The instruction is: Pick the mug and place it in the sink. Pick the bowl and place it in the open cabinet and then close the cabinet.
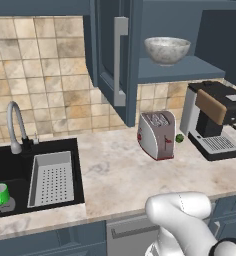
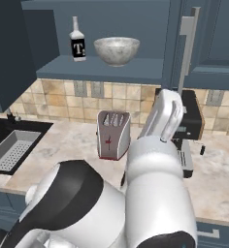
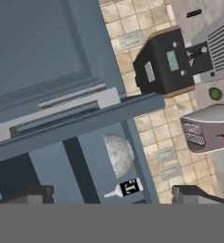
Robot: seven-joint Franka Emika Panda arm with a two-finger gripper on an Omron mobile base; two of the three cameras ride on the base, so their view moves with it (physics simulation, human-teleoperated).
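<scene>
White robot arm [image 2: 155, 160] fills the lower frame of the right base view, its gripper [image 3: 118, 197] spread wide and holding nothing before the open cabinet [image 3: 61, 71]. Upper centre, the marbled bowl [image 2: 116, 50] sits on the cabinet shelf beside a white bottle [image 2: 77, 43] with a black label. At lower left of the left base view, the green mug [image 1: 0, 193] stands in the black sink [image 1: 20, 165]. A toaster [image 1: 157, 134] occupies the counter [image 1: 115, 175] mid-frame.
</scene>
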